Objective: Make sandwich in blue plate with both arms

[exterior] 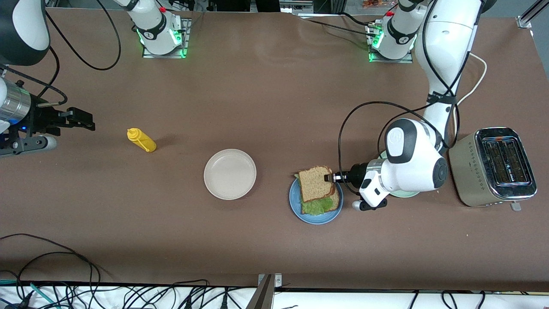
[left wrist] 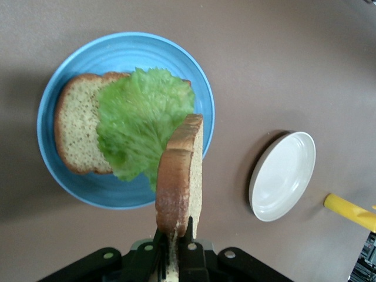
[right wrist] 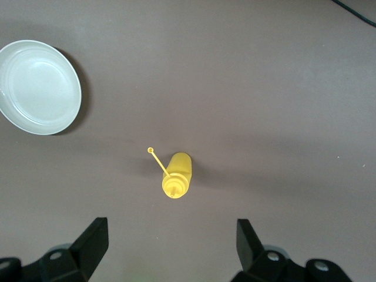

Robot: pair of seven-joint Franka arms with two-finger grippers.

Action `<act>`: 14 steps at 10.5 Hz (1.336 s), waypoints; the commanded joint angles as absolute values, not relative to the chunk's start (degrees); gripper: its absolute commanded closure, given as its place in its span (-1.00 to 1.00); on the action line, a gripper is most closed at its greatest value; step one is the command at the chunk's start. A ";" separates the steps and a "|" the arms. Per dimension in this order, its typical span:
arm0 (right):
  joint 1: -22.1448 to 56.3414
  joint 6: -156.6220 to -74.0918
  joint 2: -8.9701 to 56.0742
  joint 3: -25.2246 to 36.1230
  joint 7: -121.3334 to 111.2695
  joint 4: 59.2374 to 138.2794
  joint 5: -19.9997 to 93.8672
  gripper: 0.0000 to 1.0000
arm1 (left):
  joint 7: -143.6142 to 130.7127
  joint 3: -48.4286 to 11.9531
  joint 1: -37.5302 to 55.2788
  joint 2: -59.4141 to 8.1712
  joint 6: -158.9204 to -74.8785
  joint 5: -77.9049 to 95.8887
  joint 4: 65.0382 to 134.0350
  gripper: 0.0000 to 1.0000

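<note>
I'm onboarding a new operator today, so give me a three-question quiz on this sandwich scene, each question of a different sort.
1. True or false: the left pincer is shut on the top bread slice over the blue plate.
2. What already lies on the lower bread slice? A) lettuce leaf B) cheese C) nothing
3. Fill in: the open right pincer waits above the yellow ____.

Key
1. True.
2. A, the lettuce leaf.
3. Bottle: the mustard bottle, at the right arm's end of the table.

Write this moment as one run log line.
left gripper: shut on top bread slice, over blue plate | right gripper: open, waiting | lettuce on bottom slice
</note>
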State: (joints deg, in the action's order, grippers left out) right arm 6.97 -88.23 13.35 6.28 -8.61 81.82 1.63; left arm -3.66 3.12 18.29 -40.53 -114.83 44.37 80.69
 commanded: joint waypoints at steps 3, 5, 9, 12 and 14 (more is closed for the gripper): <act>5.36 -89.73 11.51 2.99 -2.72 85.34 0.70 -0.95 | -2.81 4.04 19.86 -46.14 -122.15 46.76 78.84 1.00; 5.54 -90.26 12.56 3.16 -2.72 85.34 1.05 -0.96 | -0.64 4.04 19.86 -47.28 -123.13 46.76 78.92 1.00; 5.28 -89.83 12.83 3.25 -2.64 85.43 0.97 -0.97 | 4.31 4.31 18.81 -48.69 -123.84 46.67 79.45 -0.43; 4.57 -90.26 13.01 2.90 -2.82 85.25 1.32 -0.99 | 4.75 4.48 17.84 -49.31 -123.84 46.67 79.63 -0.74; 4.66 -90.18 13.01 2.90 -2.81 85.17 1.32 -1.00 | 4.66 4.57 17.23 -49.22 -123.84 46.67 79.72 -0.79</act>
State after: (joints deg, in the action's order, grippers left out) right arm 5.06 -89.57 13.93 3.85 -3.50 84.22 1.61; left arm 2.72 4.24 17.82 -48.72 -123.73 44.42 80.59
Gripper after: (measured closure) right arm 0.000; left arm 0.154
